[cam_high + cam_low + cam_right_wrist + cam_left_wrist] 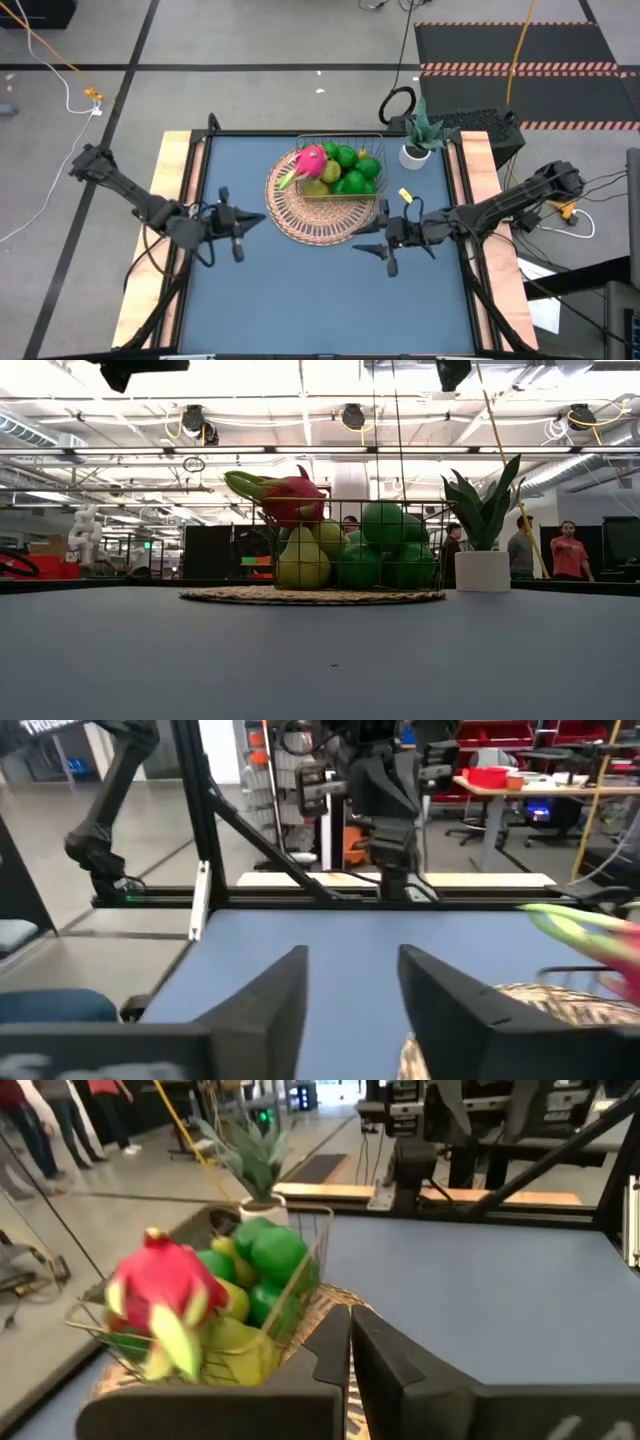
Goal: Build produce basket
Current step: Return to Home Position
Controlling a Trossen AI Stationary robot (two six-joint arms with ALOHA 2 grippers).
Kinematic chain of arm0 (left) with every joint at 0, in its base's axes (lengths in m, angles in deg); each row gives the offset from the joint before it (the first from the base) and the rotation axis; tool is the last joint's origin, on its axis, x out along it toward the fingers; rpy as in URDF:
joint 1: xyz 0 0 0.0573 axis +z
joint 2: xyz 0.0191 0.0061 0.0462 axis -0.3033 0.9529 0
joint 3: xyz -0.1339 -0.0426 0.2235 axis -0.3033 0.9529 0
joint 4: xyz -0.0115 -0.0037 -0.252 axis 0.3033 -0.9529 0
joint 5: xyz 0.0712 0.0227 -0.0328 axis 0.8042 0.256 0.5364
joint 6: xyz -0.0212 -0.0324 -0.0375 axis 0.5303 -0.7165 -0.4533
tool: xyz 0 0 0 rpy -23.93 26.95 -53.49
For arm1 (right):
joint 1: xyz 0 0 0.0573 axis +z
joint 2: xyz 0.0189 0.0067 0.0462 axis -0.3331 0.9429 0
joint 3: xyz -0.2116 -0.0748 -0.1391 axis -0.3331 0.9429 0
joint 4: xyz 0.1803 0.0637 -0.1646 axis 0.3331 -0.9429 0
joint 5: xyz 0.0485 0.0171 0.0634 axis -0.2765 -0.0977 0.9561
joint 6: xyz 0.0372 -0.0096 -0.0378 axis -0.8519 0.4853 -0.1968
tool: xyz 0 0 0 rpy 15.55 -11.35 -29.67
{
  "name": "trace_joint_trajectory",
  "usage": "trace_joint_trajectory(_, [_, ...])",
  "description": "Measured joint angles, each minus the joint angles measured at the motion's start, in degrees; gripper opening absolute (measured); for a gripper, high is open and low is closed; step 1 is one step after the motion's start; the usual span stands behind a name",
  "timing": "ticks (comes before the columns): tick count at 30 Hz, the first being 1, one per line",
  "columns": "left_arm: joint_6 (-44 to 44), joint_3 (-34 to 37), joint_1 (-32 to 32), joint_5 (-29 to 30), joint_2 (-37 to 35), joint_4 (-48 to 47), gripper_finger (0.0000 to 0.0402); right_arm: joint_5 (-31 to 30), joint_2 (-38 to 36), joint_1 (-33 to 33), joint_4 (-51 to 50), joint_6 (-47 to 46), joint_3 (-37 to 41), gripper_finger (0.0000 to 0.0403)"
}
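The copper wire basket (372, 141) stands on the round wicker mat (310, 218) at the table's far middle. It holds the pink dragon fruit (310, 160) on top, green limes (352, 168) and yellow-green pears (318, 187). No grape bunch shows. In the low view the basket (440, 520) holds the dragon fruit (285, 495), pears (303, 560) and limes (385, 545). My left gripper (260, 220) hovers left of the mat, shut, empty; its wrist view shows the fingers (350, 1350) nearly together before the basket (300, 1285). My right gripper (360, 238) hovers at the mat's near right, open (350, 990), empty.
A potted green plant in a white pot (416, 148) stands right of the basket near the far right corner. A small yellow object (405, 195) hangs on the right gripper's cable. Blue tabletop (320, 300) stretches toward the near edge. People stand in the room beyond (570, 550).
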Motion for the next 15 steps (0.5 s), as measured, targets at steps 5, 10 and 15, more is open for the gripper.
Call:
trace_joint_trajectory(5, [3.56, 0.0, 0.0, 0.82, -6.5, -2.7, 0.0013, -0.08, -7.81, -0.51, -7.32, 1.86, 0.02, 0.0074])
trace_joint_trajectory(10, [7.77, 0.0, 0.0, 0.84, -12.19, -3.19, 0.0006, 0.01, -17.61, -0.54, -13.95, 4.67, 0.0, 0.0007])
trace_joint_trajectory(15, [9.96, 0.04, 0.0, 2.58, -15.68, -5.12, 0.002, -0.1, -25.52, -0.67, -20.05, 4.32, 0.0, 0.0009])
